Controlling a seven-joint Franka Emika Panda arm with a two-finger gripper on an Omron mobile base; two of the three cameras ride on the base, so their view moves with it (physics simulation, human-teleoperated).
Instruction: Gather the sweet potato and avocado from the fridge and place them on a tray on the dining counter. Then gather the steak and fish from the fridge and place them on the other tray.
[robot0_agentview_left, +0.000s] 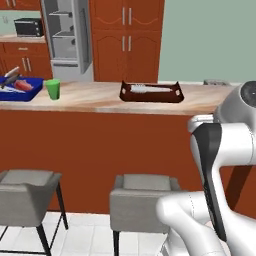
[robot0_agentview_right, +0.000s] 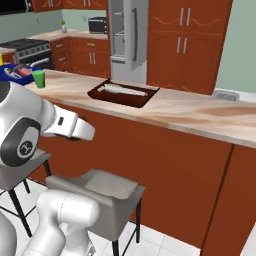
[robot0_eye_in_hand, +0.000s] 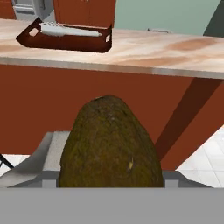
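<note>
- My gripper holds the avocado (robot0_eye_in_hand: 111, 144), a dark brown-green lump large in my hand view, jaws spread wide around it.
- My arm is folded low before the dining counter (robot0_agentview_left: 100, 100), below the level of its surface, hand aimed at its wood front.
- The tray (robot0_agentview_left: 151, 93) sits on the surface, a pale fish (robot0_agentview_left: 150, 89) inside.
- The other tray (robot0_agentview_left: 22, 89) lies far left, beside a green cup (robot0_agentview_left: 53, 89).
- The fridge (robot0_agentview_left: 67, 37) stands open behind.
</note>
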